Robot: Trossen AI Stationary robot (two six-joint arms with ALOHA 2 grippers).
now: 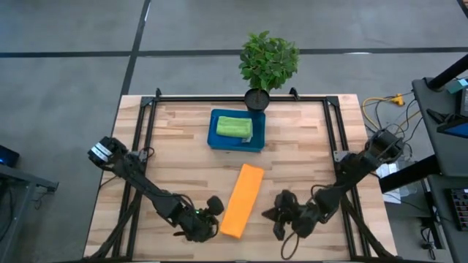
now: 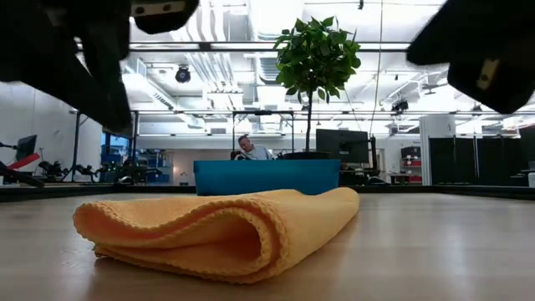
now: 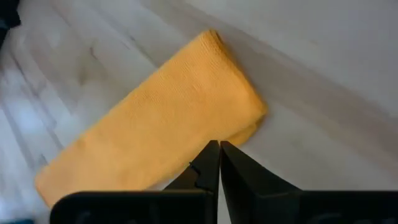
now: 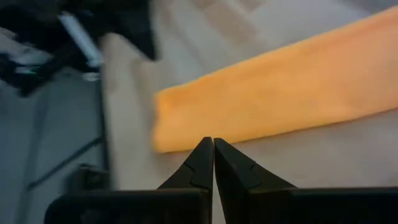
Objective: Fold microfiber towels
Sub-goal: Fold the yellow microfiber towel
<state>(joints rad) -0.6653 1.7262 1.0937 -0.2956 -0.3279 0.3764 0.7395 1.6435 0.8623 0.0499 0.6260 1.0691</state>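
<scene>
From above, the orange towel [image 1: 242,201] lay as a long narrow strip near the front of the counter [image 1: 183,168], slanting between the two arms. The left gripper [image 1: 213,216] sat just beside the strip's near end on one side, the right gripper [image 1: 281,217] a little further off on the other. A lime green towel [image 1: 234,127], already folded, rested in the blue tray [image 1: 236,142] in front of a potted plant [image 1: 268,63].

At counter height, the orange towel [image 2: 221,230] showed a soft rolled fold at its near end, its layers loose and plump; a person sat far behind.

In the left wrist view, the fingers [image 3: 209,165] were pressed together, empty, poised over the long edge of the orange towel [image 3: 155,130].

In the right wrist view, the fingers [image 4: 203,163] were likewise closed on nothing, just off the long edge of the orange towel [image 4: 280,102].

The cloth looked light, limp and slightly grippy; it would probably sag and slide when lifted, so pinching both corners of one short end seemed the best hold.
</scene>
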